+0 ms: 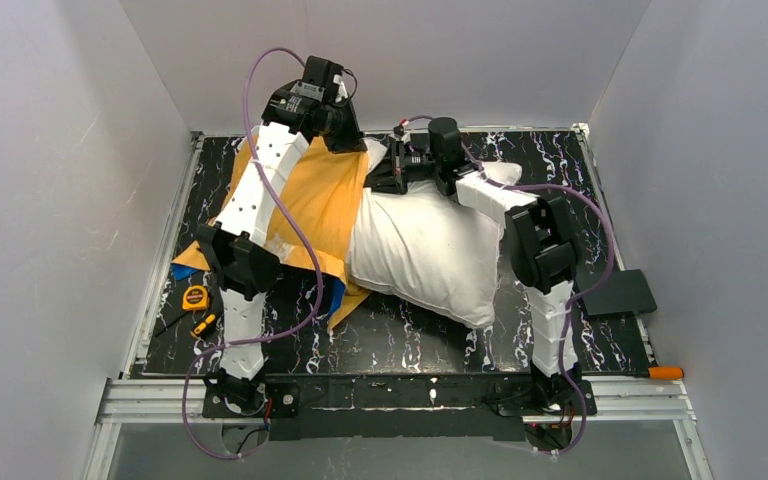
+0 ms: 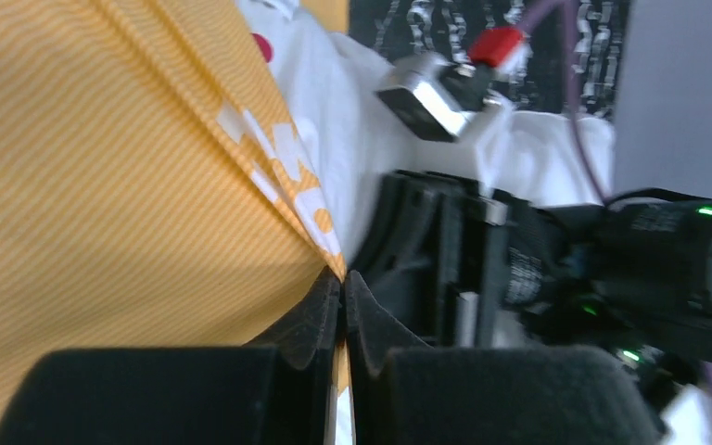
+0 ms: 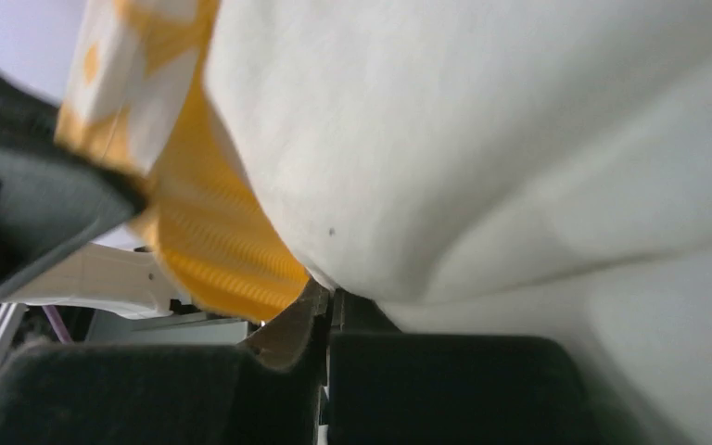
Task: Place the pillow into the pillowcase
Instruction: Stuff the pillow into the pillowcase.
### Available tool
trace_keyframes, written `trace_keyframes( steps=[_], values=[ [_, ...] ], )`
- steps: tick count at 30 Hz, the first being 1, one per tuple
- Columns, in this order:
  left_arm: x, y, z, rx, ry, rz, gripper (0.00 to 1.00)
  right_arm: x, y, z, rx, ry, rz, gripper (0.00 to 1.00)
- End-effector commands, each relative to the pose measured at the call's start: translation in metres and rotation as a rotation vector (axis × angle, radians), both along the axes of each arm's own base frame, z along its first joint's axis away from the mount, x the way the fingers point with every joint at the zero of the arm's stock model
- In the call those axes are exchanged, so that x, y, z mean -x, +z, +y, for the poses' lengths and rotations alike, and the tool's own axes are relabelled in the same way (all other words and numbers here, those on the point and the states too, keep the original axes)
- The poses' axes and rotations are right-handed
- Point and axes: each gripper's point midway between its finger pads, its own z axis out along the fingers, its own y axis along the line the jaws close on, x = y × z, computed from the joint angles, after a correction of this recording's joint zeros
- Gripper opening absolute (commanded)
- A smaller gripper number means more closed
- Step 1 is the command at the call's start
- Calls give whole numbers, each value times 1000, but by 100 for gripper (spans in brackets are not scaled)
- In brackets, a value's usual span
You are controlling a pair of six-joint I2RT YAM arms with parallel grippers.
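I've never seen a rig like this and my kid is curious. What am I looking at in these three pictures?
This is a robot: a left arm and a right arm bolted at the near edge of a black table, each ending in a two-finger gripper. The wide picture comes from a fixed camera above and behind them. The other two come from cameras on the wrists, looking along the fingers. On the table lie a white pillow and, against it, a pillowcase, orange-yellow side up. A tape measure sits near the left edge. The left gripper is shut on the pillowcase's edge. The right gripper is shut where pillow and case meet; which cloth it pinches I cannot tell.
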Motion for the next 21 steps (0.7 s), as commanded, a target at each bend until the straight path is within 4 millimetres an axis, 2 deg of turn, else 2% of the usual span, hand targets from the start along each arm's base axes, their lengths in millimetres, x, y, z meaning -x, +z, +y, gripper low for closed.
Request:
trace_keyframes(
  steps=[1,4,6,8,9,11,14,16,17,21],
  values=[
    [74,116,-110,441,-359,-90,0,-16,13,36,-135,-63,62,1],
    [111,138,-144,523,-495,-95,0,-27,20,53,-162,-66,53,1],
    [132,137,-156,539,-555,-60,0,-35,22,60,-177,-89,60,1],
    [147,126,-157,519,-592,-26,0,-43,20,62,-187,-122,80,1],
    [151,120,-153,502,-588,-15,0,-45,17,62,-183,-129,91,1],
    [146,109,-138,436,-526,-32,0,-45,13,59,-172,-142,93,1],
    [141,107,-113,360,-480,-84,0,-39,6,48,-114,-155,82,1],
    [134,109,-98,351,-443,-87,0,-36,13,34,-74,-163,48,1],
    [125,111,-85,354,-403,-84,7,-33,7,26,-13,-168,68,7],
    [102,104,-31,291,-221,-60,50,-33,7,-16,166,-194,-32,34]
  ],
)
